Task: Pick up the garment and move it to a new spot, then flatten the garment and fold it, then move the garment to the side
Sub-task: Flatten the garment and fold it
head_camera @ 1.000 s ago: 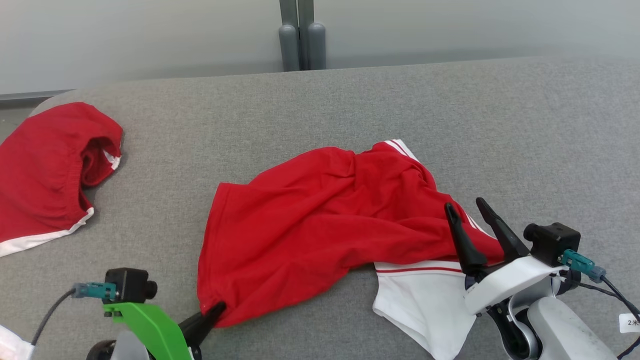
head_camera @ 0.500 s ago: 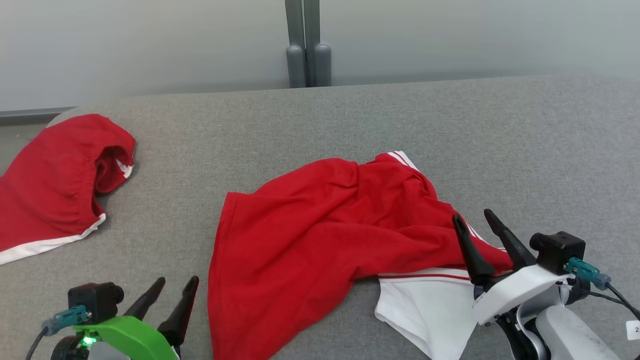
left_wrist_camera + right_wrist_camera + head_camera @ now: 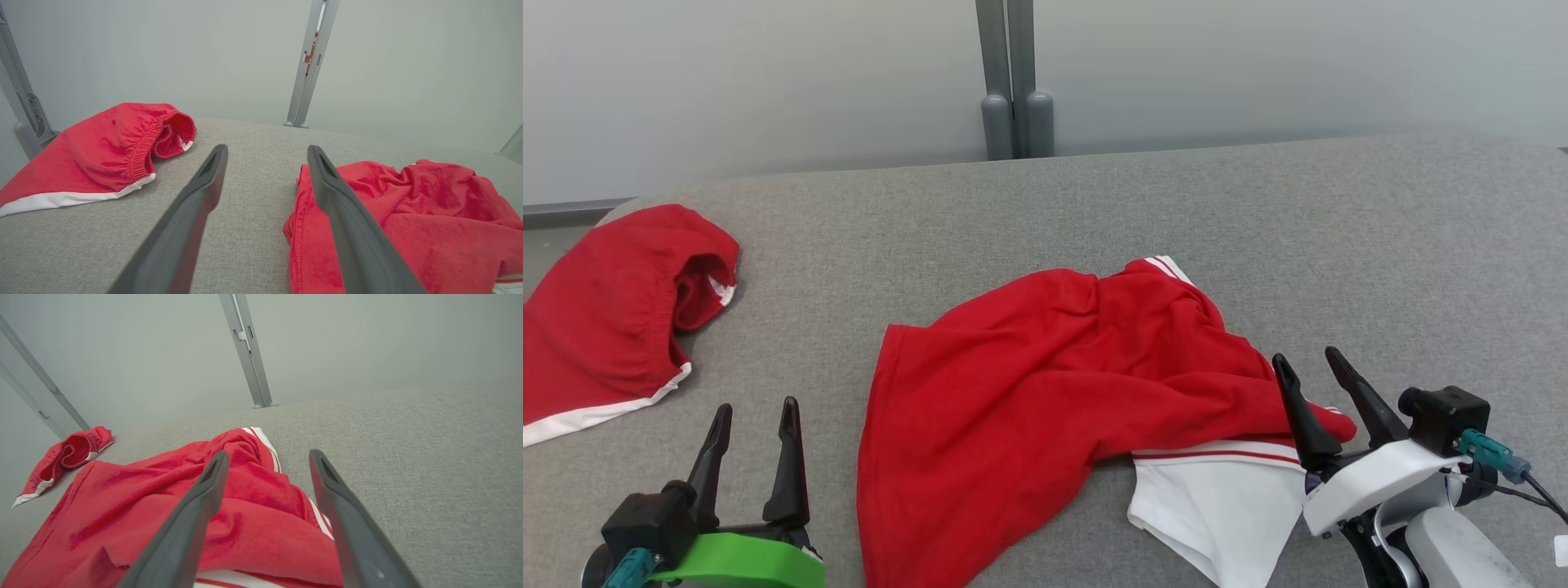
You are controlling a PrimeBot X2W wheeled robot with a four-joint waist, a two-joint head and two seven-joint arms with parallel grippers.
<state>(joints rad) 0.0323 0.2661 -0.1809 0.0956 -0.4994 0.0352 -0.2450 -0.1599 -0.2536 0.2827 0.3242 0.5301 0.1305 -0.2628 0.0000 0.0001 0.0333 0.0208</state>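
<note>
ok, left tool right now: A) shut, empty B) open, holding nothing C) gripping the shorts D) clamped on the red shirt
B: the left tool has its fingers spread with nothing between them, over the bare gray surface beside the red shirt.

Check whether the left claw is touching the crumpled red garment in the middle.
Apart. The head view shows bare grey surface between the open left claw and the garment.
</note>
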